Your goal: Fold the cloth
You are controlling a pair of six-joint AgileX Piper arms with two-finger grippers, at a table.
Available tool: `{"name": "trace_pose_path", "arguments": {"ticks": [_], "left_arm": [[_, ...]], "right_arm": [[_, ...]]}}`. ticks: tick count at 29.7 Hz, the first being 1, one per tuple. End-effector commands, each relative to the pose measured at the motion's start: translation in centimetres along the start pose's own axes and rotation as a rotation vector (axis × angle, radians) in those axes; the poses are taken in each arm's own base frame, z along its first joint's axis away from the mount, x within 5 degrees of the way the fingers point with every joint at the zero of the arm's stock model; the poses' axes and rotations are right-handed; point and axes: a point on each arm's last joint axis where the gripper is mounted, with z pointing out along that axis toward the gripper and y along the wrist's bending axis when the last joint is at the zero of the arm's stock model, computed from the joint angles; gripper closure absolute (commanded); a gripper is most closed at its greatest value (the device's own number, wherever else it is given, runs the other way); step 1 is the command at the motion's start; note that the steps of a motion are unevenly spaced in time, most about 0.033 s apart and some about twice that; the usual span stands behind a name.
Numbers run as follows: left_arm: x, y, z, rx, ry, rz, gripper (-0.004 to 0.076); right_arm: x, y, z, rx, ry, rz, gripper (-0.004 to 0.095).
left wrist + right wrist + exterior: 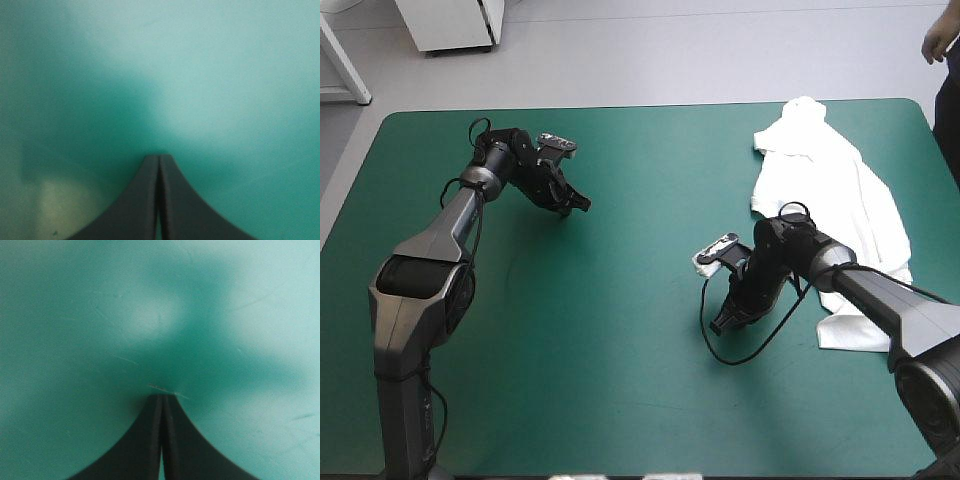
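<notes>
- Left gripper (578, 206) was pinched fully closed, empty, tips low over the teal-green cover (620, 400), well apart from the T-shirt (835, 195).
- Right gripper (720, 324) was also closed on nothing, near the shirt, not touching.
- T-shirt lay rumpled along the table's right side.
- Likely best: open fingers first, pinch hem edges, spread flat before folding.
</notes>
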Motion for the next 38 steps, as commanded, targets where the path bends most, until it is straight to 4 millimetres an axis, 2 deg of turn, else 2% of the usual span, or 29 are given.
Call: {"name": "trace_pose_path", "arguments": {"ticks": [1, 19, 23, 26, 30, 34, 38], "left_arm": [[-0.8, -0.8, -3.4, 0.001, -0.068, 0.005, 0.0733], [-0.8, -0.8, -3.4, 0.001, -0.068, 0.005, 0.0733], [-1.2, -0.9, -4.2, -0.005, -0.092, 0.015, 0.0733], [-1.9, -1.3, -7.1, -0.014, -0.138, 0.036, 0.0733], [-2.6, -2.5, -13.1, -0.040, -0.249, 0.064, 0.0733], [-1.9, -4.0, -19.2, -0.073, -0.365, 0.096, 0.0733], [-0.4, -5.5, -24.4, -0.117, -0.461, 0.126, 0.0733]], "right_arm": [[-0.2, 0.2, -1.4, 0.012, -0.046, -0.009, 0.0925], [-0.3, 0.1, -1.4, 0.017, -0.058, -0.012, 0.0925], [-1.2, -0.3, -2.7, 0.067, -0.086, -0.045, 0.0925], [-2.5, -0.9, -5.5, 0.154, -0.119, -0.070, 0.0925], [-3.9, -1.2, -9.7, 0.237, -0.162, -0.066, 0.0925], [-4.0, -0.8, -13.3, 0.276, -0.210, -0.049, 0.0925], [-2.7, 0.0, -15.9, 0.301, -0.273, -0.044, 0.0925]]}}
